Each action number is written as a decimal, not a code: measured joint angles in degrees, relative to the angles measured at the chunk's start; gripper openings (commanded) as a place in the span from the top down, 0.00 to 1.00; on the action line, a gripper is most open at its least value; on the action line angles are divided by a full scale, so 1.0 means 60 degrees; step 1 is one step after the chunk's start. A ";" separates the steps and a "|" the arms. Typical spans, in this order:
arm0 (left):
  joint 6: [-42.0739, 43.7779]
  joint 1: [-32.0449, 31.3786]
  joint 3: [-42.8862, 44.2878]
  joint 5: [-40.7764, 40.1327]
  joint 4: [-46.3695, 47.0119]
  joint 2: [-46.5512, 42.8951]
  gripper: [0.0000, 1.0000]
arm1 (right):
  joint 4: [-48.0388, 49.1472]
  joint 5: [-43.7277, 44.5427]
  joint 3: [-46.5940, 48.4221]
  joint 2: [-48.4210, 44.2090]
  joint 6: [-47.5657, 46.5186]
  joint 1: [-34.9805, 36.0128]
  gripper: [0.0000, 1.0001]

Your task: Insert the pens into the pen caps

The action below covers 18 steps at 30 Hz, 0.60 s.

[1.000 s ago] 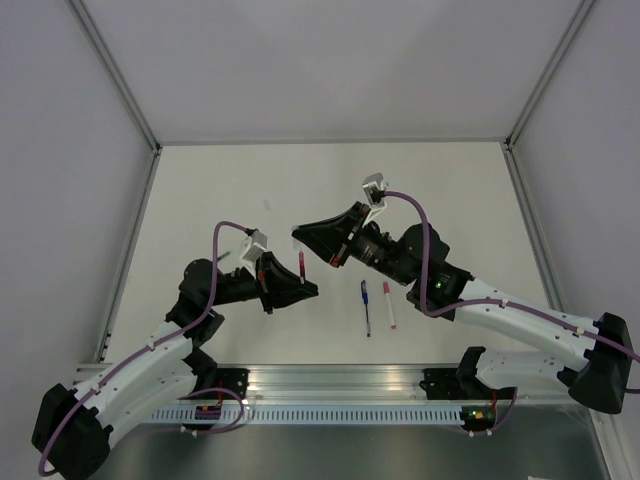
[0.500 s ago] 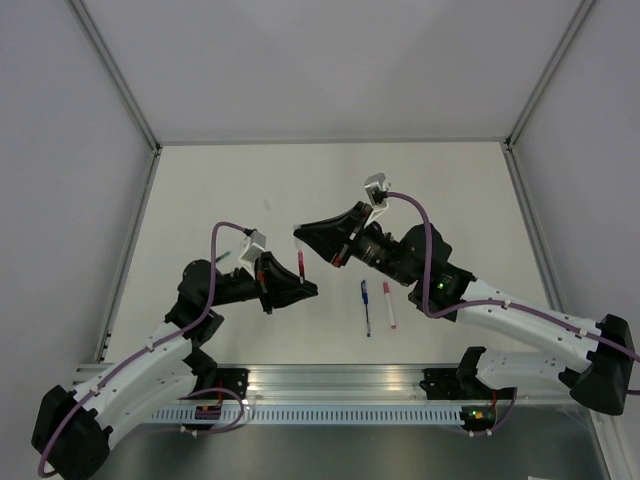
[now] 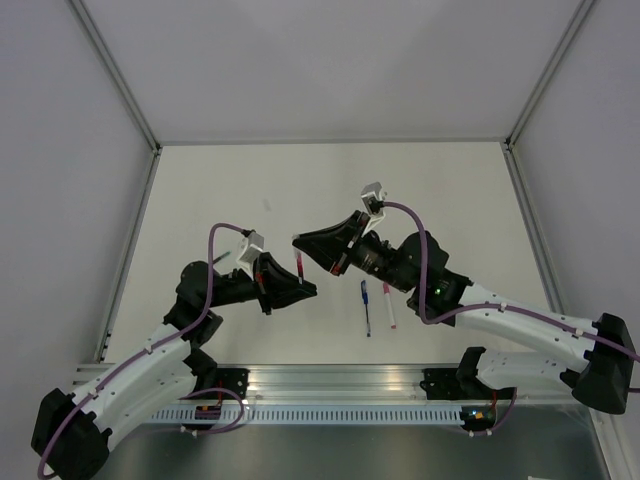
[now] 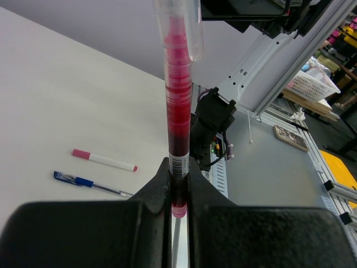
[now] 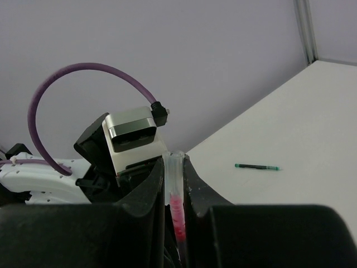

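Red ink shows through the slim red pen (image 4: 178, 111), probably light, stiff and slick, so it is best pinched near the tail, where the left gripper (image 4: 178, 174) clamps it. The right gripper (image 5: 174, 176) squeezes the clear cap (image 4: 187, 28), which is sleeved over the pen's tip. The blue pen (image 4: 92, 183), white pen (image 4: 104, 160) and green pen (image 5: 256, 166) lie on the table (image 4: 56, 100)

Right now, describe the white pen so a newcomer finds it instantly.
On the table, just right of centre toward its near edge, two pens lie side by side. The white pen is the right one: pale barrel, reddish ends, unlike the dark blue pen beside it.
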 measured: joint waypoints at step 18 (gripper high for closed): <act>0.0004 -0.0062 -0.0131 -0.0353 -0.0787 -0.0299 0.98 | 0.2058 0.0484 -0.1402 0.0004 -0.0208 0.0277 1.00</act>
